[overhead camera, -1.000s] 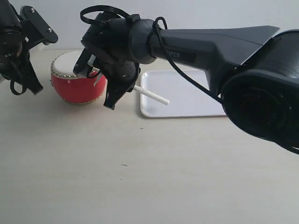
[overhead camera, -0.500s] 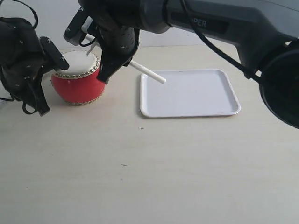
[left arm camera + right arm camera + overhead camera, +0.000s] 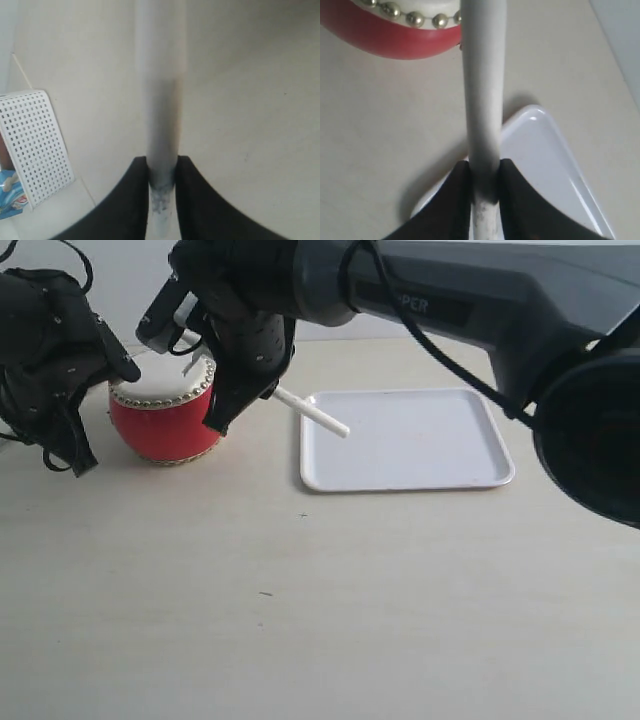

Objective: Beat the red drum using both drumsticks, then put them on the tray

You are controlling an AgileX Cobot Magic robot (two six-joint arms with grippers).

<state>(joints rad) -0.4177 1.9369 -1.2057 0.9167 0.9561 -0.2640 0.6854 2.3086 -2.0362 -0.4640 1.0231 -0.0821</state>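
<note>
The red drum (image 3: pixel 165 418) (image 3: pixel 395 30) stands at the back left, and the white tray (image 3: pixel 405 440) (image 3: pixel 547 165) lies to its right. My right gripper (image 3: pixel 240 380) (image 3: pixel 485 175) hangs between them, shut on a pale drumstick (image 3: pixel 481 90). That stick's front end reaches over the drum's studded rim, and its back end (image 3: pixel 315 415) pokes out over the tray's left edge. My left gripper (image 3: pixel 95 400) (image 3: pixel 162 175) sits at the drum's left side, shut on the other drumstick (image 3: pixel 160 100). That stick's tip is out of view.
In the left wrist view, a white perforated basket (image 3: pixel 35 145) stands on the pale table (image 3: pixel 330 600), with something blue (image 3: pixel 10 192) beside it. The right arm's thick black body (image 3: pixel 480 310) spans the back of the scene above the tray.
The right gripper rose with its stick and has dipped slightly toward the drum again. The left gripper moved in closer to the drum's left side.
</note>
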